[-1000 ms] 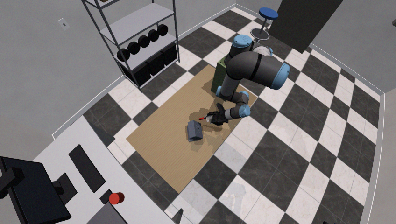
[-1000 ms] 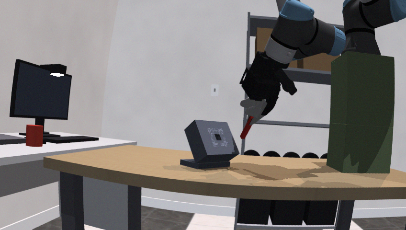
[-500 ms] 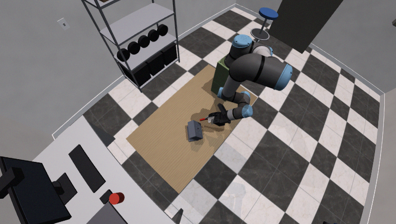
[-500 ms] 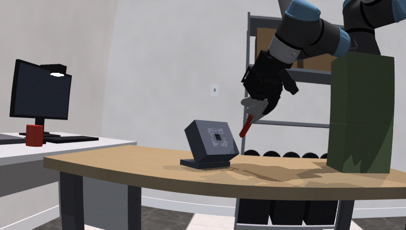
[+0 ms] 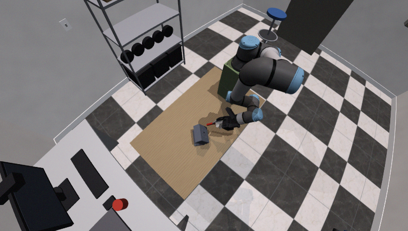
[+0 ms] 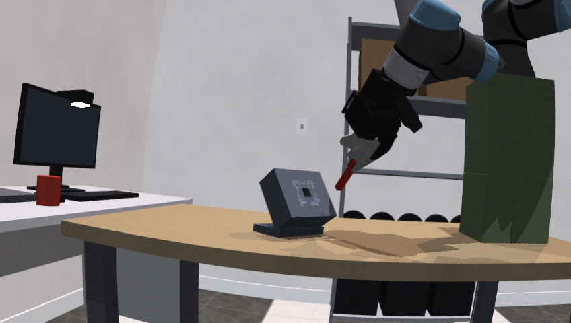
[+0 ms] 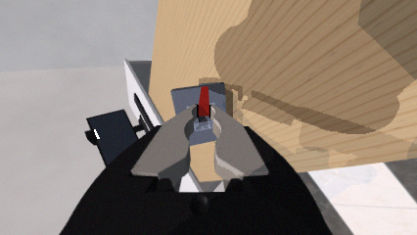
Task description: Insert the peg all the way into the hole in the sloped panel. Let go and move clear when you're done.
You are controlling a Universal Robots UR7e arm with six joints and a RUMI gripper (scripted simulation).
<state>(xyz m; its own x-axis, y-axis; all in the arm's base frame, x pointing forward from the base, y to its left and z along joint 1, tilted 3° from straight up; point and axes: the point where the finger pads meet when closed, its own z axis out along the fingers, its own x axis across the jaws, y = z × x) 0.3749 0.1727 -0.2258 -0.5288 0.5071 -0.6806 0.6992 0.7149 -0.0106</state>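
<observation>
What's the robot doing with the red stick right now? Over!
Gripper shut on the red peg. Peg in the air, tilted toward the sloped panel, not yet in the hole. Nothing between them.

In the exterior view, the sloped panel [image 6: 297, 200] stands mid-frame on the table [image 6: 160, 235]; the peg [image 6: 345, 174], clamped in the gripper [image 6: 357, 153], hangs just right of it, apart.
</observation>
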